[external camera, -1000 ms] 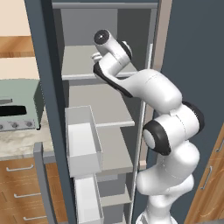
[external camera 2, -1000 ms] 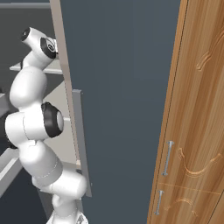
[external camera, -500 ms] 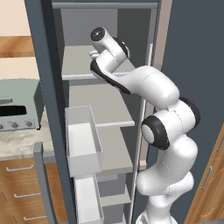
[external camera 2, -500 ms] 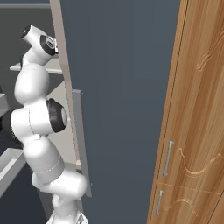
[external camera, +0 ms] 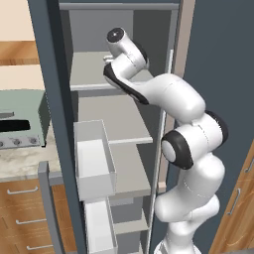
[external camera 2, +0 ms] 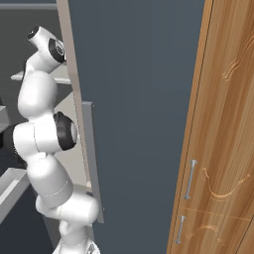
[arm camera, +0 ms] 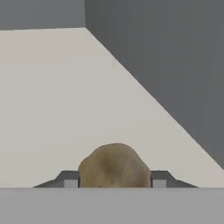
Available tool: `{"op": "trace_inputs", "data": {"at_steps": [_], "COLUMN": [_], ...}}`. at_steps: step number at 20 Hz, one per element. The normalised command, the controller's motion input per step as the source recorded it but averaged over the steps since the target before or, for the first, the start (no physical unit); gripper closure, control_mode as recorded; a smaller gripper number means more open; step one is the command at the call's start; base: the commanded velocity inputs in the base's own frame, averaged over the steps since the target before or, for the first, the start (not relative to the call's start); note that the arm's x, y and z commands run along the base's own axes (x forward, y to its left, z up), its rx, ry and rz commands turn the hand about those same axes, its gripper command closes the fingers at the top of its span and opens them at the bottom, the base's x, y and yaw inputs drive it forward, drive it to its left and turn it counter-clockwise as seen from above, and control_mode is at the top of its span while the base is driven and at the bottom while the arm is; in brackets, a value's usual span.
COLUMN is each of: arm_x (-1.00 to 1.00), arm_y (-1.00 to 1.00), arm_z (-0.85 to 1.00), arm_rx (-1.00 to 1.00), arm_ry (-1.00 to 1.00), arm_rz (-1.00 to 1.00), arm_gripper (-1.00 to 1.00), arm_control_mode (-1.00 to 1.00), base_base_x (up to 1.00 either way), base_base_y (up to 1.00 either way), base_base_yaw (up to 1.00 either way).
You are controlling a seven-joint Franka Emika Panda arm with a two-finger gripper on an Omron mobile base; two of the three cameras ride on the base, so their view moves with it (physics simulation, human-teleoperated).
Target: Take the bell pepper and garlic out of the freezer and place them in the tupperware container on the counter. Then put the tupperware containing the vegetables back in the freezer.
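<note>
The garlic (arm camera: 114,166), a beige-brown bulb, sits on the light grey upper shelf (arm camera: 52,109) of the freezer (external camera: 49,74), near the inner corner. My gripper (arm camera: 114,181) has closed around it, and a dark fingertip (arm camera: 70,178) presses on each side of the bulb. In the left base view the arm reaches up into the freezer, with the hand (external camera: 116,57) over the upper shelf (external camera: 89,74). The bell pepper and the tupperware container are out of view.
White door bins (external camera: 94,158) hang on the open freezer door at the left. A grey-green toaster oven (external camera: 20,121) stands on the counter (external camera: 25,161). The freezer's other dark door (external camera 2: 134,99) and a wooden cabinet (external camera 2: 228,124) stand to the right.
The jaws have come in from wide open onto the garlic. The hand has pushed slightly further into the upper shelf.
</note>
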Motion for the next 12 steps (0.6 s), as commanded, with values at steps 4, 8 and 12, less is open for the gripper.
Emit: {"op": "trace_inputs", "data": {"at_steps": [4,8,12], "arm_x": [-0.84,-1.00,-1.00], "arm_y": [0.00,0.00,0.00], "arm_z": [0.08,0.30,0.48], "arm_rx": [0.10,0.07,0.08], "arm_ry": [-0.20,-0.18,-0.03], "arm_rz": [0.00,0.05,0.18], "arm_gripper": [1.00,1.00,1.00], "arm_control_mode": [-1.00,-1.00,-1.00], "base_base_x": [0.00,0.00,0.00], "base_base_y": [0.00,0.00,0.00], "base_base_yaw": [0.00,0.00,0.00]}}
